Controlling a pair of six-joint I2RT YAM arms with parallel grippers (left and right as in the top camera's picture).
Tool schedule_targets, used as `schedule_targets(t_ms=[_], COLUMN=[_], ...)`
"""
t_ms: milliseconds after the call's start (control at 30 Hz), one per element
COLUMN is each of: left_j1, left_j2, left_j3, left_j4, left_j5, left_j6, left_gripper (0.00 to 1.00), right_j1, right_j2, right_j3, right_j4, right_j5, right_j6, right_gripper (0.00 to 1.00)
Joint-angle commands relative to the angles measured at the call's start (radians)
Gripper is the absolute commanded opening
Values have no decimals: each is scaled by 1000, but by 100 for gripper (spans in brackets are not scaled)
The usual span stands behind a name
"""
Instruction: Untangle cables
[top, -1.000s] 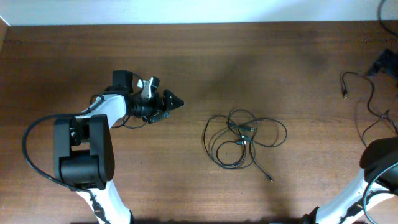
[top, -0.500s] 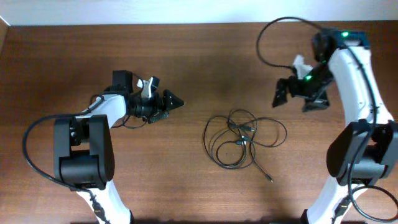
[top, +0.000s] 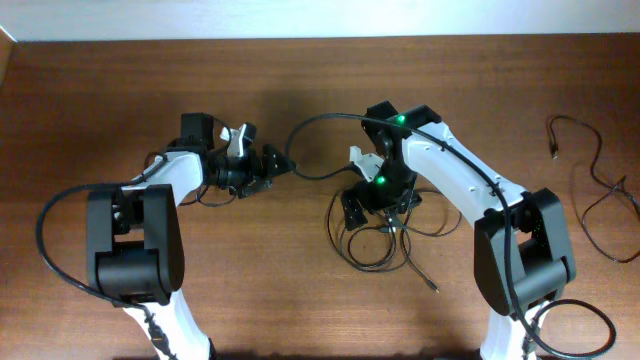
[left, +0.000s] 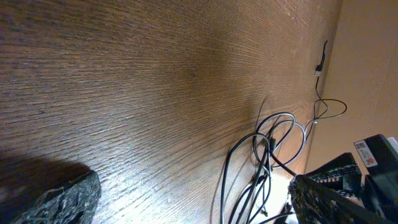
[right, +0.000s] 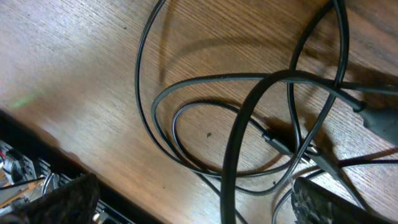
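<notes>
The cables (top: 392, 232) lie as a knotted bundle of thin black loops on the wooden table, right of centre. My right gripper (top: 360, 205) is open and low over the bundle's left side. In the right wrist view several strands (right: 205, 79) run between its spread fingers (right: 199, 196), and none is gripped. My left gripper (top: 275, 163) is open and empty, lying low on the table left of the bundle and pointing at it. The left wrist view shows the loops (left: 273, 140) ahead of its fingers (left: 193, 193).
A separate loose black cable (top: 598, 160) with a plug end lies at the far right edge of the table; it also shows in the left wrist view (left: 320, 62). The right arm's thicker black cable (top: 320, 122) arcs between the two grippers.
The right arm has swung in from the right side and come down over the cable bundle. The left arm and the bundle have not moved.
</notes>
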Motion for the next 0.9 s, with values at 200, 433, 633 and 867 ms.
schedule_targets(t_ms=[200,433,633,867], left_j1=[0,0,0,0], left_j2=[-2,-2,-2,-2], left_j3=[-2,-2,-2,-2], left_j4=[-2,-2,-2,-2], left_j5=[-56,-56,-56,-56], left_j6=[-6,-6,-6,-6], left_gripper=[99,99,99,99], right_j1=[32,164,179,187], right_j2=[-27,-303,-407,-343], right_j3=[-8,198,200,85], right_j4=[47,37,18,-2], right_j5=[-17,-8,82,74], right_j6=[109,109,116,271], right_gripper=[4,4,4,29])
